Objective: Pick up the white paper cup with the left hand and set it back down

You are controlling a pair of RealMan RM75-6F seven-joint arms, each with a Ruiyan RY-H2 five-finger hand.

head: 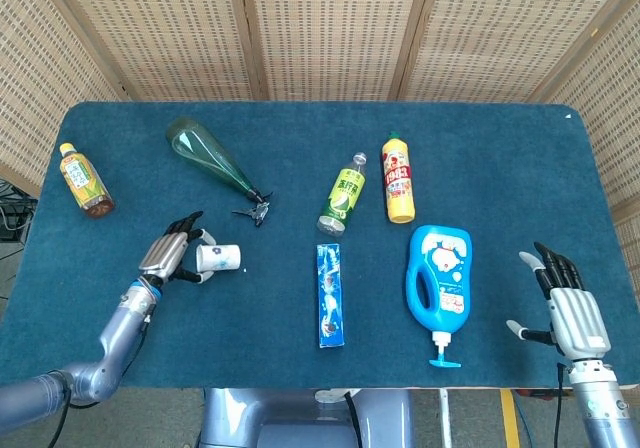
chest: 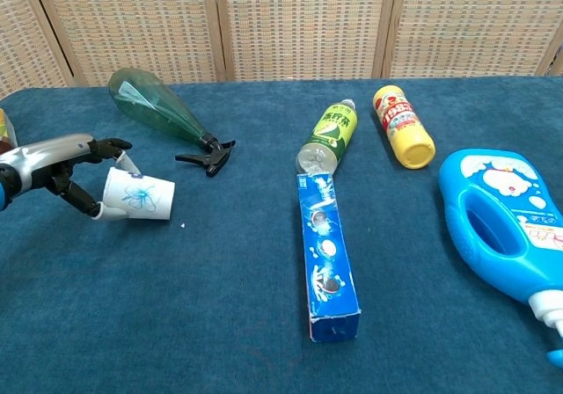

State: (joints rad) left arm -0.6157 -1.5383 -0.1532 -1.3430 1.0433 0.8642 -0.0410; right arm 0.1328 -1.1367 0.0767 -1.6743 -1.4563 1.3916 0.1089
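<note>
left hand (chest: 66, 161) at white paper cup (chest: 138, 196) (grip unclear)

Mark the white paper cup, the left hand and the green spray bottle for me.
white paper cup (chest: 141, 197), chest view, on its side wall.
left hand (chest: 63, 156), chest view, back of the hand.
green spray bottle (head: 205, 154), head view, on its body.

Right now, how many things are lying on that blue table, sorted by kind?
Bottles: 5: green spray, tea, green-label clear, yellow, blue detergent
White paper cup: 1
Blue toothpaste box: 1
Total: 7
</note>
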